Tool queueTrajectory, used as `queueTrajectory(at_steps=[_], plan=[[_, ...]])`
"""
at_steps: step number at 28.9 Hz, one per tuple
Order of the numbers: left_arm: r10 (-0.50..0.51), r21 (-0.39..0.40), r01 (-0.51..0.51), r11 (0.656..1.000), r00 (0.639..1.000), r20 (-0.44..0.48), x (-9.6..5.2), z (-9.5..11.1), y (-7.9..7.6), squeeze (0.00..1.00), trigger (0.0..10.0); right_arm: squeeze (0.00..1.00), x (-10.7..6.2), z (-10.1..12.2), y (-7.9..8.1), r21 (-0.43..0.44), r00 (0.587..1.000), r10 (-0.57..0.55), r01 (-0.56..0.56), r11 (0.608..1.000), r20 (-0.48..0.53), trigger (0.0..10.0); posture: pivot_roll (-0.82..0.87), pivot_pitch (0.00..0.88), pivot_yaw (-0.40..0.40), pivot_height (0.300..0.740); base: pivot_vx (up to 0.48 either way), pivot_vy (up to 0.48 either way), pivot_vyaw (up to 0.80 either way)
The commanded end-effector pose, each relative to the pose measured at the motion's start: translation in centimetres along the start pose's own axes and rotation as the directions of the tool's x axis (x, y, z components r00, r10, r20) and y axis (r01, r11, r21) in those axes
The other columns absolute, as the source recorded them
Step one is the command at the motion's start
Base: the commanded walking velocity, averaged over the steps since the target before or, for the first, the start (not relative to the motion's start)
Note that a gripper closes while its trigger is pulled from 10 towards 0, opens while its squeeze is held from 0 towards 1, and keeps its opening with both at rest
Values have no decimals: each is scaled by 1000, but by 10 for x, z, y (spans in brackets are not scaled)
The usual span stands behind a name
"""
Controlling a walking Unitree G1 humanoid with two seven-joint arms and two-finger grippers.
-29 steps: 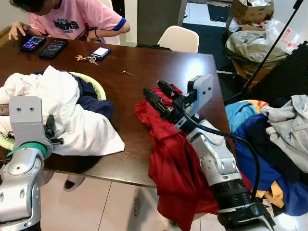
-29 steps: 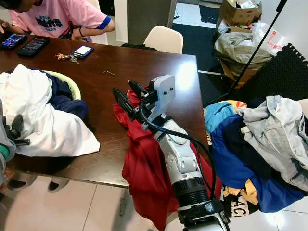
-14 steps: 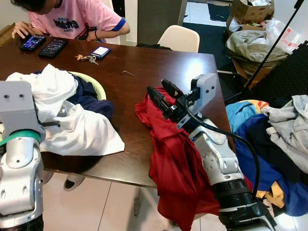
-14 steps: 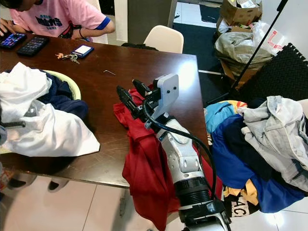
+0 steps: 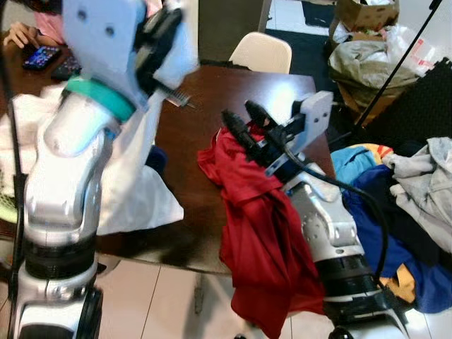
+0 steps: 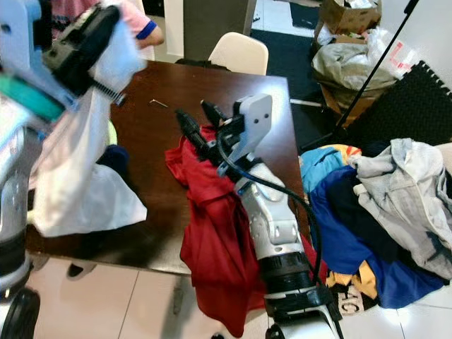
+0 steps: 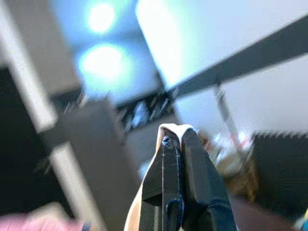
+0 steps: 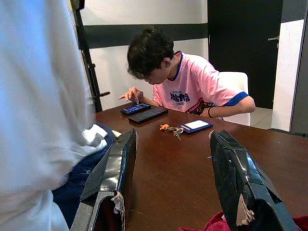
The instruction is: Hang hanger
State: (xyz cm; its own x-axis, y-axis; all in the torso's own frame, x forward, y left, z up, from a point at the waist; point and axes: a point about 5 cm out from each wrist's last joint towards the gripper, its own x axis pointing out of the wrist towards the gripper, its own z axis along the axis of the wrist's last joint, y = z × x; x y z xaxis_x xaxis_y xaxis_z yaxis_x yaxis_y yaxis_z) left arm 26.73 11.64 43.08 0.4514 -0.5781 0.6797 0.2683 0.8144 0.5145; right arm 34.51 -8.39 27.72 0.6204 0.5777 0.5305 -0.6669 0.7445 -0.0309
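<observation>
The left gripper [image 5: 166,32] is pinching a white garment [image 6: 78,162] tight and raising it off the table [image 5: 198,141], probably for hanging; the right gripper [image 5: 244,120], fingers spread, is waiting over the red shirt [image 5: 258,233] at the front edge.

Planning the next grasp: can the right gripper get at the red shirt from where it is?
Probably yes. The right gripper hovers open just above the red shirt, which lies bunched at the table edge beneath it. Nothing sits between them; the left gripper, holding up the white garment, is well off to the side.
</observation>
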Motion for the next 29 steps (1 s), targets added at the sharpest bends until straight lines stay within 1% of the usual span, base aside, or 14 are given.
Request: queueTrajectory(at_steps=[1, 2, 3, 4, 7, 9, 12, 14, 16, 17, 18, 19, 25, 29], plan=[[-89, 30, 86, 996, 990, 106, 10, 14, -5, 0, 10000, 0, 2, 6, 1, 14, 1000, 6, -6, 1000, 26, 10000, 72, 140, 10, 740, 0, 0, 0], [-89, 30, 86, 996, 990, 106, 10, 14, -5, 0, 10000, 0, 2, 6, 1, 14, 1000, 6, -6, 1000, 26, 10000, 72, 140, 10, 740, 0, 0, 0], [-111, 79, 99, 992, 979, 172, 25, 26, -3, 0, 10000, 0, 1, 10, 1, 49, 999, 14, -17, 999, 53, 10000, 71, 138, 15, 740, 0, 0, 0], [-119, 92, 103, 990, 975, 187, 28, 28, -2, 0, 10000, 0, 1, 11, 2, 58, 998, 17, -20, 998, 60, 10000, 71, 138, 15, 740, 0, 0, 0], [-122, 108, 105, 989, 978, 171, 30, 27, 0, 0, 10000, 0, -1, 17, 3, 82, 995, 46, -54, 995, 86, 10000, 69, 137, 20, 740, 0, 0, 0], [-109, 105, 99, 990, 989, 101, 27, 13, 9, 0, 10000, 0, -8, 30, 10, 135, 978, 158, -176, 975, 135, 10000, 64, 141, 23, 740, 0, 0, 0], [-91, 97, 85, 992, 994, 58, 22, 4, 13, 0, 10000, 0, -13, 34, 15, 169, 963, 223, -247, 954, 152, 10000, 64, 143, 24, 740, 0, 0, 0], [-32, 93, 34, 995, 999, -23, 11, -15, 19, 0, 10000, 0, -21, 40, 27, 234, 920, 351, -385, 893, 176, 10000, 67, 150, 19, 740, 0, 0, 0], [1, 92, 4, 996, 999, -54, 6, -23, 21, 0, 10000, 0, -22, 40, 34, 236, 902, 399, -429, 872, 167, 10000, 67, 150, 19, 740, 0, 0, 0], [25, 79, -20, 997, 997, -71, 3, -28, 22, 0, 10000, 141, -22, 38, 39, 228, 892, 426, -451, 863, 152, 10000, 63, 151, 19, 740, 0, 0, 0], [25, 79, -20, 997, 997, -71, 3, -28, 22, 0, 10000, 141, -22, 38, 39, 228, 892, 426, -451, 863, 152, 10000, 63, 151, 19, 740, 0, 0, 0], [33, 72, -28, 997, 996, -79, 1, -32, 22, 0, 10000, 1000, -20, 36, 45, 215, 887, 441, -461, 861, 134, 10000, 62, 152, 18, 740, 0, 0, 0], [26, 59, -21, 998, 996, -80, -2, -37, 19, 0, 10000, 1000, -6, 26, 59, 135, 909, 411, -417, 899, 67, 10000, 62, 152, 18, 740, 0, 0, 0], [22, 46, -20, 999, 998, -61, -2, -33, 17, 0, 10000, 1000, 11, 14, 51, -17, 978, 210, -210, 977, -1, 10000, 67, 147, 15, 740, 0, 0, 0]])
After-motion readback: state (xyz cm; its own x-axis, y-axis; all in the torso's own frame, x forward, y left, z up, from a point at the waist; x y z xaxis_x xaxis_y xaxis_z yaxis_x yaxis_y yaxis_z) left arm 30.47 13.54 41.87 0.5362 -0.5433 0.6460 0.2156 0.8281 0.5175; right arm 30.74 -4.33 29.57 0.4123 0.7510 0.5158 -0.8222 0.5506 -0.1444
